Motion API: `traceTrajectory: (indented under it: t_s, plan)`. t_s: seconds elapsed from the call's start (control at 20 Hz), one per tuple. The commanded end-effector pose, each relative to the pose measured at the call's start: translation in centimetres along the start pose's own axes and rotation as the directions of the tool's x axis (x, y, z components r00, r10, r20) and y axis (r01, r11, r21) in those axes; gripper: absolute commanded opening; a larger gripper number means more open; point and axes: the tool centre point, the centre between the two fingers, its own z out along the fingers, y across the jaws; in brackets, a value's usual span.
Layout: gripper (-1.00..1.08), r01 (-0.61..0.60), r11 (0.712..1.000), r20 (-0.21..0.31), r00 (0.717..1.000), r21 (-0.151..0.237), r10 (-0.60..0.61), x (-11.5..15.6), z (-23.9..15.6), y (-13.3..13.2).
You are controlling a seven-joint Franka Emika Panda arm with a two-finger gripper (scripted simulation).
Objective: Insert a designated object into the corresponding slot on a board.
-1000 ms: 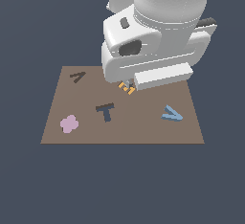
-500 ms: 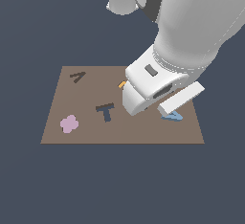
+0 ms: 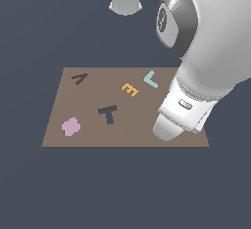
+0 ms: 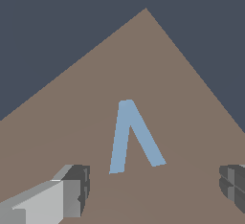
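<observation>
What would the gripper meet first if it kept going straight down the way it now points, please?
Most likely the blue letter piece, which lies flat on the board between the open gripper fingers; nothing else shows in the way. How far above it the fingers are is unclear.

I see a dark counter (image 3: 59, 189) carrying only the brown board (image 3: 88, 137), which lies flat on it.

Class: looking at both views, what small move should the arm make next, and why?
Probably lower straight down onto the blue letter. The gripper is open, its fingers apart above the board, and the letter lies flat just beyond them, ungrasped.
</observation>
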Motion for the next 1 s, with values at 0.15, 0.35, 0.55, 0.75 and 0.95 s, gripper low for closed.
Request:
traceTrajectory:
  t_s: [0.15, 0.35, 0.55, 0.75, 0.95]
  plan:
    - [1.00, 0.116, 0.993, 0.003, 0.993, -0.001, -0.116, 1.3, 1.4, -0.7]
    - [1.00, 0.162, 0.987, 0.004, 0.987, -0.001, -0.162, 1.8, 2.0, -1.1]
    - [1.00, 0.176, 0.984, 0.005, 0.984, -0.001, -0.176, 2.0, 2.2, -1.2]
    - [1.00, 0.172, 0.985, 0.005, 0.985, 0.000, -0.172, 1.9, 2.5, -1.3]
    - [1.00, 0.175, 0.985, 0.005, 0.985, -0.001, -0.175, 1.9, 3.8, -1.3]
